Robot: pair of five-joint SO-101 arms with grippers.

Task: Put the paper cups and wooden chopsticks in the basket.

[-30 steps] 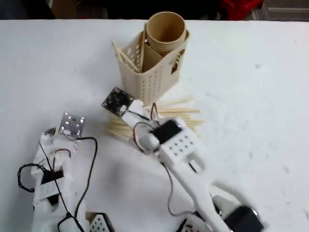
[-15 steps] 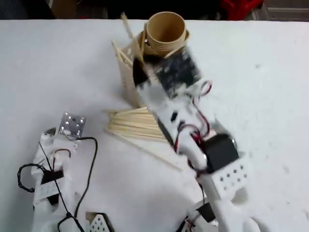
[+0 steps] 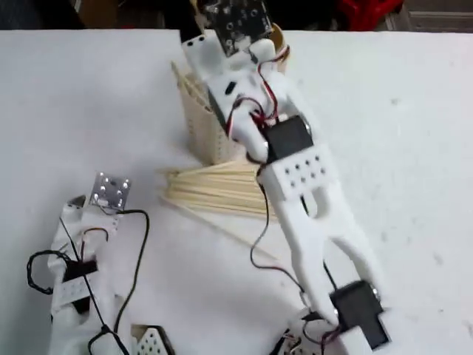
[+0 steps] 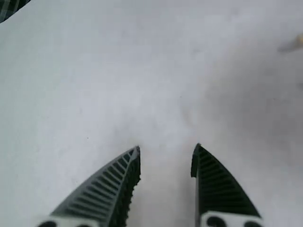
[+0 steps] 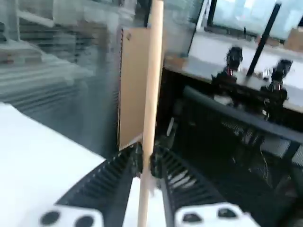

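White tabletop spreads under both of my arms. My right arm stretches from 5 o'clock up toward 12 o'clock, and its wrist hangs over the cream perforated basket near the table's far edge. My left arm sits low at 8 o'clock, well apart from the basket. A pile of wooden chopsticks lies flat on the table at 6 o'clock of the basket, just beside its base, with one loose chopstick slanting off toward 5 o'clock. A few sticks stand leaning inside the basket at its 9 o'clock corner. A sliver of the paper cups peeks past my wrist at the basket's 2 o'clock side. My right gripper is pinched narrow around a single chopstick, which stands upright between the ridged fingers. My left gripper is spread apart, holding nothing, over bare table.
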